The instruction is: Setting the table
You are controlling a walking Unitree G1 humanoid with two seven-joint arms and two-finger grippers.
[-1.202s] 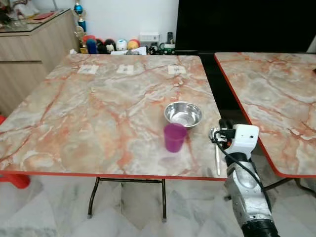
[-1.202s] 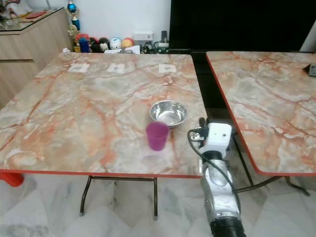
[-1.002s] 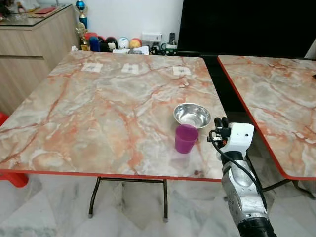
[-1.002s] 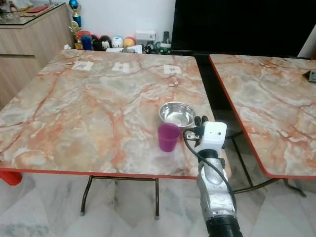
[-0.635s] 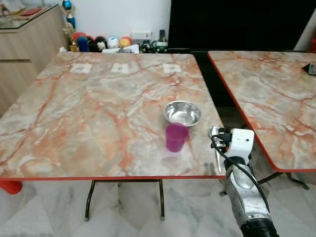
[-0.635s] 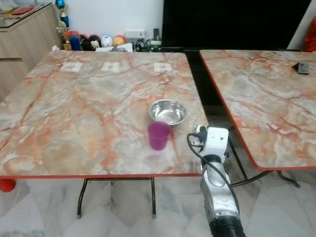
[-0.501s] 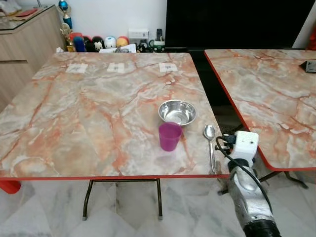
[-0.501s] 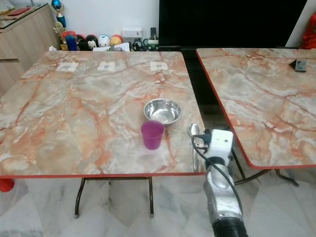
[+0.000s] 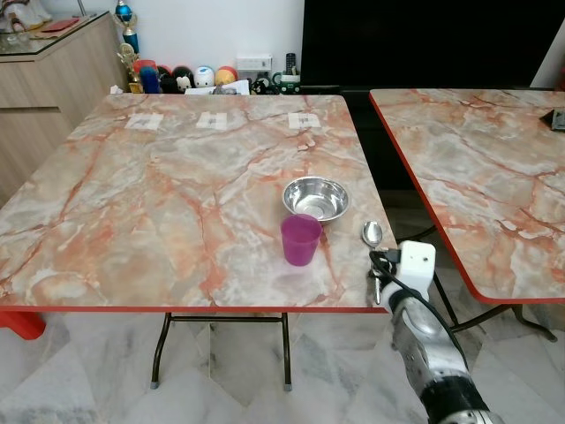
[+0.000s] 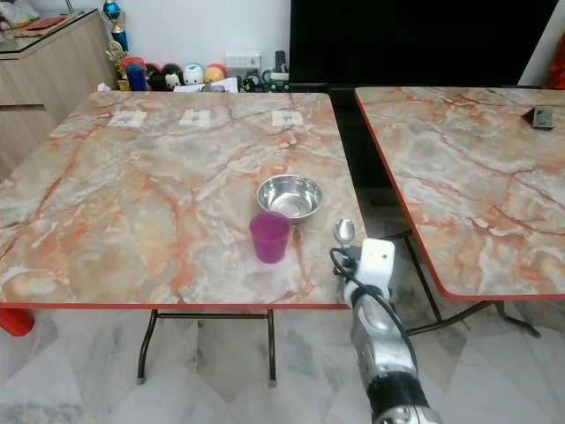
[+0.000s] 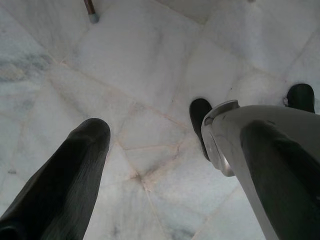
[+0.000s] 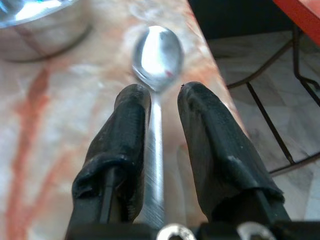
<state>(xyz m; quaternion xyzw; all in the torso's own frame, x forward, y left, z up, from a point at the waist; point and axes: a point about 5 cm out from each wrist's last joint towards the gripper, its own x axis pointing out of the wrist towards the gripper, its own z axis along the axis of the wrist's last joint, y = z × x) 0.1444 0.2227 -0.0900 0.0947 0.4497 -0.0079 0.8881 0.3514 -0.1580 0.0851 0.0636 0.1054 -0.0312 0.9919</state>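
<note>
My right tool (image 12: 159, 100) sits at the near right edge of the worktop (image 9: 132, 203), its fingers (image 12: 127, 130) parted a little with the spoon (image 12: 155, 65) lying flat on the worktop in the gap between them. The handle runs back under the tool toward my wrist; the spoon's bowl lies just past the fingertips. I cannot tell whether the pads touch the handle, but they are not clenched on it.

Seen from my head, the spoon (image 9: 372, 235) lies at about 3 o'clock from the cup (image 9: 301, 239), near the worktop's right edge, its bowl pointing to 12 o'clock. The steel bowl (image 9: 315, 198) stands just beyond the cup, at about 1 o'clock from it, close but apart. Three paper labels (image 9: 303, 121) lie in a row along the far edge.

A second worktop (image 9: 477, 168) stands at 3 o'clock, across a dark gap.

My left tool (image 11: 165, 140) hangs over the marble floor (image 11: 145, 75), fingers spread wide, grasping nothing.
</note>
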